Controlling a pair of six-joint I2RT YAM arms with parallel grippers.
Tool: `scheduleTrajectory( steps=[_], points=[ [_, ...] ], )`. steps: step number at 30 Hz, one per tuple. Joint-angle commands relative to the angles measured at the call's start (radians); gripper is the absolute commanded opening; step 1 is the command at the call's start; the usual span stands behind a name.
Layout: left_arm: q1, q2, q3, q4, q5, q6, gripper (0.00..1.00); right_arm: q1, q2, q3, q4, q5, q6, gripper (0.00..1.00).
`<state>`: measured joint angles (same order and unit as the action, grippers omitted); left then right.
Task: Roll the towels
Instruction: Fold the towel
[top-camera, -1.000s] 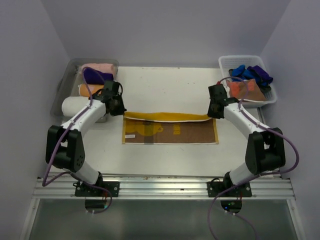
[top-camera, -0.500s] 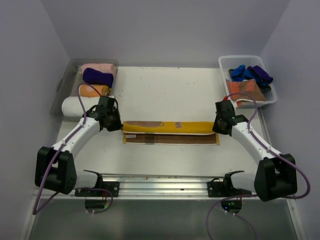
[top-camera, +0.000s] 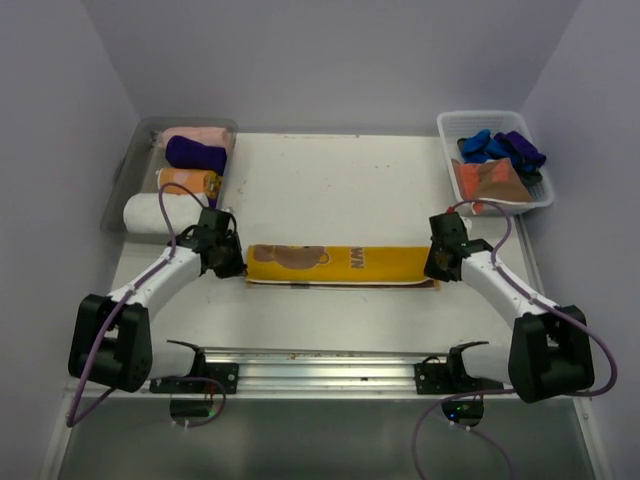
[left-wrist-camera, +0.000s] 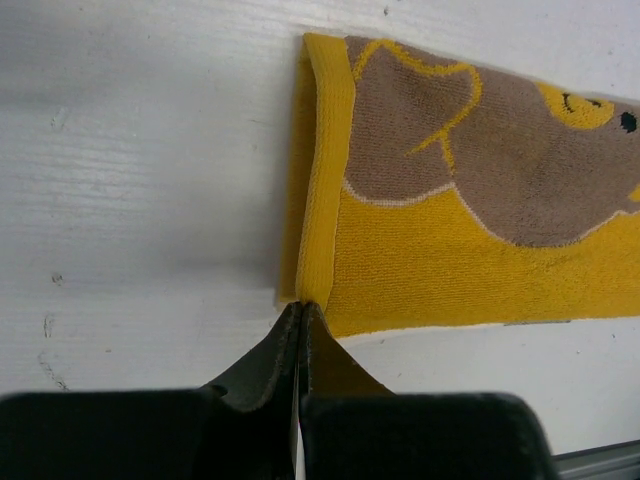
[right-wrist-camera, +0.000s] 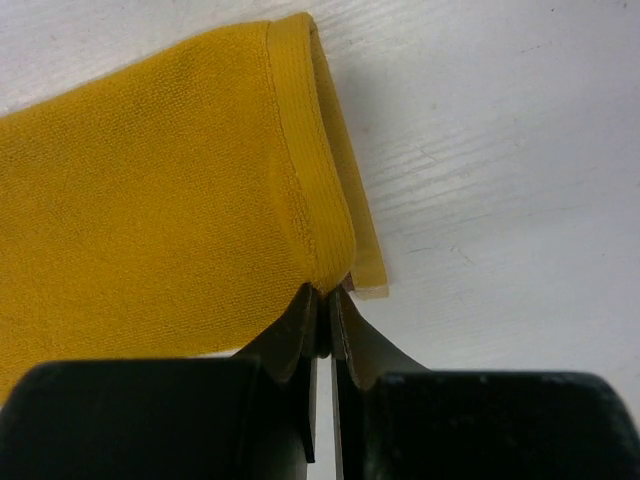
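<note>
towel (top-camera: 340, 264): l grip (left-wrist-camera: 302, 308) + r grip (right-wrist-camera: 322, 292) both clamped on its end corners. uneven pull cld skew the roll.

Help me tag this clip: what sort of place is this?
Probably a robot test cell: a white table boxed in by plain walls, a metal mounting rail, rolled towels in a tray.

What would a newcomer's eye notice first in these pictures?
The mustard yellow towel, folded into a long strip in the middle of the table, with the left hand and the right hand each shut on one end. Next, rolled towels in the tray far left, loose ones in the white basket far right.
</note>
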<state>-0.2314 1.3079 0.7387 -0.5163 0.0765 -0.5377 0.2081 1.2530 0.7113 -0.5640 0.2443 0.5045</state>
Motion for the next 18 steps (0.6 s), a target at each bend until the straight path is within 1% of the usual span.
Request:
scheduleTrajectory(
  steps=[1,11,12,13,15,16,17,18],
  points=[
    [0.003,-0.021,-0.024,0.065,0.005,-0.007,0.0,-0.009,0.019,-0.006,0.035,0.027,0.009,0.0],
    [0.003,0.004,-0.038,0.084,0.009,-0.015,0.0,-0.009,0.031,-0.026,0.05,0.041,0.012,0.0],
    [0.003,0.008,-0.038,0.085,0.02,-0.013,0.0,-0.007,0.031,-0.024,0.049,0.041,0.014,0.01],
    [0.003,0.011,-0.032,0.084,0.026,-0.011,0.08,-0.009,0.033,-0.023,0.05,0.041,0.014,0.1],
    [0.003,0.016,-0.027,0.078,0.04,-0.013,0.18,-0.009,0.023,-0.012,0.039,0.041,0.016,0.2],
    [0.003,0.013,-0.015,0.064,0.043,-0.015,0.24,-0.007,0.019,-0.007,0.036,0.043,0.012,0.33],
    [0.003,0.001,-0.006,0.055,0.042,-0.016,0.34,-0.007,0.008,0.005,0.026,0.044,0.009,0.39],
    [0.001,-0.009,0.002,0.045,0.037,-0.016,0.39,-0.007,-0.015,0.011,0.02,0.049,0.009,0.45]
  ],
)
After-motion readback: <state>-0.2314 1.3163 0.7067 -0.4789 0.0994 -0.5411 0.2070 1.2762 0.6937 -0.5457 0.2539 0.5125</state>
